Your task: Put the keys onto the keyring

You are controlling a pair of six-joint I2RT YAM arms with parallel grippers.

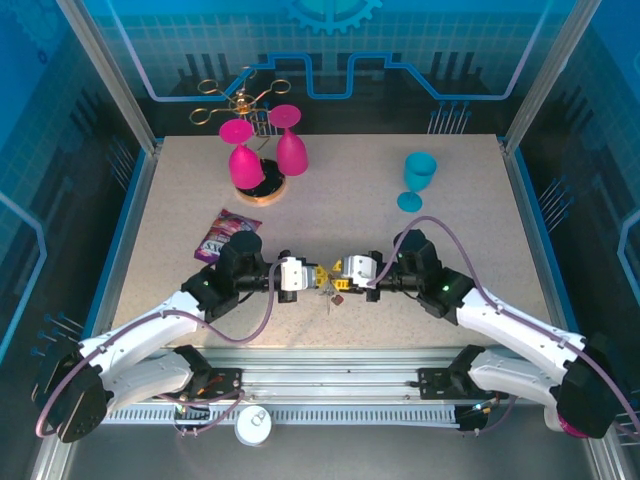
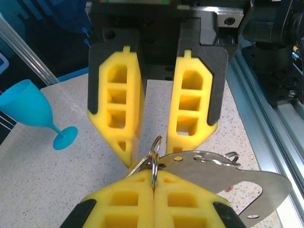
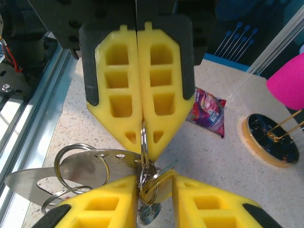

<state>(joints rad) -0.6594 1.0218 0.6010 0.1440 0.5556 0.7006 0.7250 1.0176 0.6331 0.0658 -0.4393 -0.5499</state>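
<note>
My two grippers meet tip to tip near the table's front middle. The left gripper [image 1: 312, 277] [image 2: 153, 176] [image 3: 144, 141] is shut on a thin metal split ring [image 2: 155, 146] [image 3: 144, 135]. A flat silver plate [image 2: 223, 178] [image 3: 80, 166] with more rings hangs from that ring. The right gripper [image 1: 337, 272] [image 3: 156, 179] [image 2: 156, 154] is open, its jaws on either side of the ring. The orange-yellow-headed key [image 3: 163, 181] lies between them, against the right finger, threaded on a ring. The teal-headed key and the dark oval loop are hidden.
A blue goblet [image 1: 418, 178] [image 2: 28, 107] stands at the back right. Two pink goblets [image 1: 245, 160] hang upside down on a round-based stand [image 1: 265, 188] at the back left. A purple packet [image 1: 222, 235] [image 3: 209, 111] lies left of the arms. The metal rail [image 1: 330, 385] runs along the front.
</note>
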